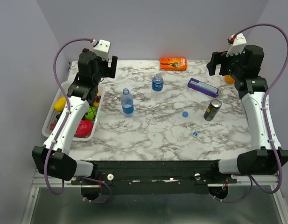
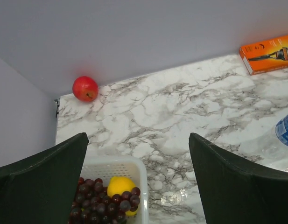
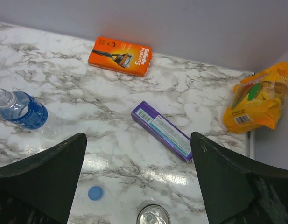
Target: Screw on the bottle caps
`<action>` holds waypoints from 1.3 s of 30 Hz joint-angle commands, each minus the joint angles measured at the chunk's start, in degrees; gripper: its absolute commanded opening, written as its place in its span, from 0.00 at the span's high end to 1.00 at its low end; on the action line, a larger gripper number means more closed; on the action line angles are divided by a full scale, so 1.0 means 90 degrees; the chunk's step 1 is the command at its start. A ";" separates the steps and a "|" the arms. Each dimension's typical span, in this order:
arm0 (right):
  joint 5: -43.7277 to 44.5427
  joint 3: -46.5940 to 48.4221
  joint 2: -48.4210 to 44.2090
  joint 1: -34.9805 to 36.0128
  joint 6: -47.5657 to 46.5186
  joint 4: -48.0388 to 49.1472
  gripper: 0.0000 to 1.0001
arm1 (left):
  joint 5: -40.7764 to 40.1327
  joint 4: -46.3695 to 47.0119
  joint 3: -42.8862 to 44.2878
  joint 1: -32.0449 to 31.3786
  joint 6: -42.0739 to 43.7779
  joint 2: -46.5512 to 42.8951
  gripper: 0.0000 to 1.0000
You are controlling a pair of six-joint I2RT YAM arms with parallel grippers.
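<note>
Both bottles stand upright on the marble desk [image 1: 148, 135], long axes vertical and bare necks pointing straight up. The left bottle [image 1: 127, 101] is left of the desk's centre. The far bottle [image 1: 157, 82] stands close to the middle, nearer the far edge, well apart from the first.

Neither carries a cap. The two blue caps lie flat on the desk right of centre: the far cap [image 1: 185, 113] is just left of a dark can [image 1: 212, 109], and the near cap [image 1: 195, 134] lies closer to the near edge and shows a pale middle. Both are well apart from the bottles.

The left claw [image 2: 138, 140] hangs above the far left corner, released and wide, nothing between its fingers [image 2: 45, 186]. A white basket [image 2: 140, 173] with grapes and a lemon sits under it. The right claw [image 3: 139, 136] hangs over the far right corner, likewise spread and empty.

An orange box [image 1: 173, 63] lies along the far edge, and a purple box [image 1: 203, 87] lies slantwise right of the far bottle.
</note>
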 commanded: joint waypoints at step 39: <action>-0.1142 0.3506 0.3844 0.5369 -0.1120 -0.0823 0.19 | 0.2794 -0.2580 -0.3401 0.2193 -0.1067 -0.4287 0.01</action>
